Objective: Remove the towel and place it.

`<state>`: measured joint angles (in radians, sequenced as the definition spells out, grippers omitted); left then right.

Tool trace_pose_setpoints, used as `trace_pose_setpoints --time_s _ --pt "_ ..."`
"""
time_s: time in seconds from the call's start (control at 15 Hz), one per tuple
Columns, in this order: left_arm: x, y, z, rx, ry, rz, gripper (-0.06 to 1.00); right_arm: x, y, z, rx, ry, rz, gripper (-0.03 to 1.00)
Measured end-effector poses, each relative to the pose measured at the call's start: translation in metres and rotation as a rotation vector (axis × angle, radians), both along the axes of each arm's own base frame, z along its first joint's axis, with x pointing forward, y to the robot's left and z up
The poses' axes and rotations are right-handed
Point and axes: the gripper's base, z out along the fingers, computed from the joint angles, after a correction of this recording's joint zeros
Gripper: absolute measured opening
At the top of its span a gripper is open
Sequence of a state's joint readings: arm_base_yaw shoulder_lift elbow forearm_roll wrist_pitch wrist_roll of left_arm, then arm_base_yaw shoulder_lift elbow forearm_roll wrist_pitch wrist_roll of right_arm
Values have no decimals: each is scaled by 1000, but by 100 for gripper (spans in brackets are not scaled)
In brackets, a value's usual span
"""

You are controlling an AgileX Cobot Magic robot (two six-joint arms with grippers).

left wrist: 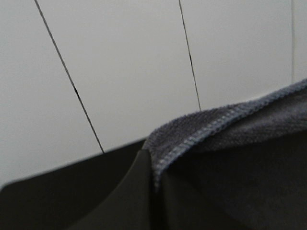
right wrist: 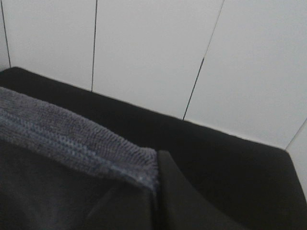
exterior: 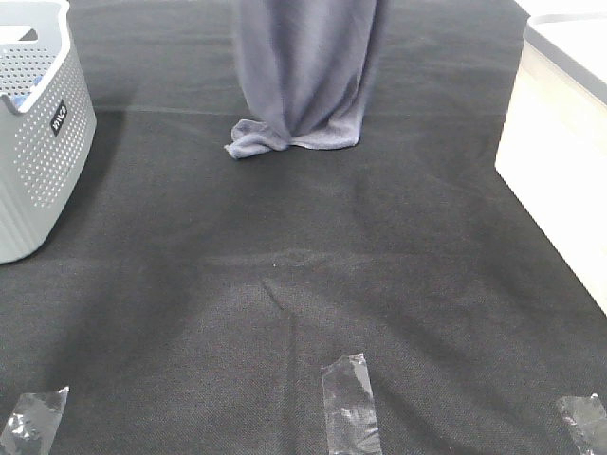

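1. The towel point(exterior: 303, 76) is grey-lavender terry. It hangs in long soft folds at the far middle of the table, and its lower end lies crumpled on the black cloth point(exterior: 285, 303).
2. The left gripper point(left wrist: 154, 191) is clenched on one stitched hem corner, pinched between smooth dark fingers.
3. The right gripper point(right wrist: 157, 191) grasps another hem corner in the same way.
4. The cloth is matte and finely woven, with shallow wrinkles. Crinkled clear tape point(exterior: 349, 403) sticks to its near edge.
5. A grey plastic basket point(exterior: 38, 142) with small round holes stands at the left, and a pale box point(exterior: 560, 152) with a grey rim at the right.
6. A flat white panelled wall point(left wrist: 120, 62) shows behind both grippers.
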<state>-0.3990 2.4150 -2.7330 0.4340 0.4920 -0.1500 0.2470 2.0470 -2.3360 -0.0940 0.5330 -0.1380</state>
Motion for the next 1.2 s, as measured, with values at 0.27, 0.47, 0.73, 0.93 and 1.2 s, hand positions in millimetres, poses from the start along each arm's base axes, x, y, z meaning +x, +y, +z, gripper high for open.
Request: trace_pose_setpoints --time_s 0.27,0.47,0.73,0.93,1.2 --pt "-32 1 0 -3 395 -49 0 -24 -4 -4 16 256 10 2" --pt "-65 12 29 -15 526 -57 0 -51 -5 6 44 391 48 2" --pt "-102 21 68 -27 525 -104 0 -86 -9 21 32 526 85 2" --pt "-119 29 63 35 610 -102 0 -92 -6 22 64 546 120 2" --pt "-166 49 75 96 647 -91 0 -121 -2 10 91 647 178 2"
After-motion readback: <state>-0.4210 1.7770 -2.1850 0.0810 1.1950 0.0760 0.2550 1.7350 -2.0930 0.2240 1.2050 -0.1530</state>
